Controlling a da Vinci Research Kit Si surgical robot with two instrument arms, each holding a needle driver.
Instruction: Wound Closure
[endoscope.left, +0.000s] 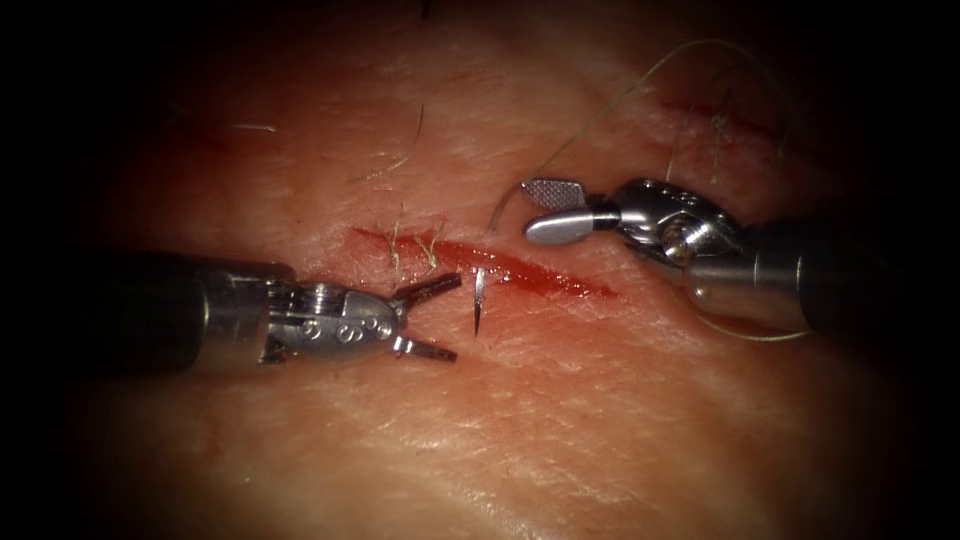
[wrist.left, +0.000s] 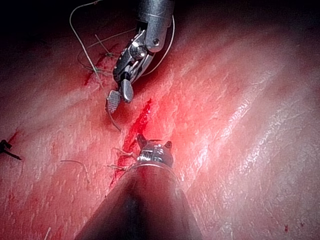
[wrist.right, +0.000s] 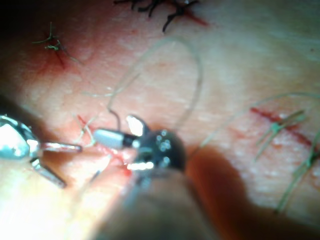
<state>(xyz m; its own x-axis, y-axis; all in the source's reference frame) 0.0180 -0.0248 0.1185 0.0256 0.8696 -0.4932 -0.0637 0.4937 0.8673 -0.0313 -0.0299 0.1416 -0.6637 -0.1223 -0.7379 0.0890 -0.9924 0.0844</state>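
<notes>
Here, needle (endoscope.left: 479, 300) stands through cut (endoscope.left: 520, 268) in tissue (endoscope.left: 560, 420); left pincer (endoscope.left: 445, 318), right pincer (endoscope.left: 535, 208) both released, empty.

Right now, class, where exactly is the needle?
In the endoscope view the needle stands in the tissue at the cut, just right of the left tool's open jaws; neither tool holds it.

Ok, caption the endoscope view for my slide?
Needle standing in the tissue at the cut, both claws open: left claw beside it, right claw above.
</notes>
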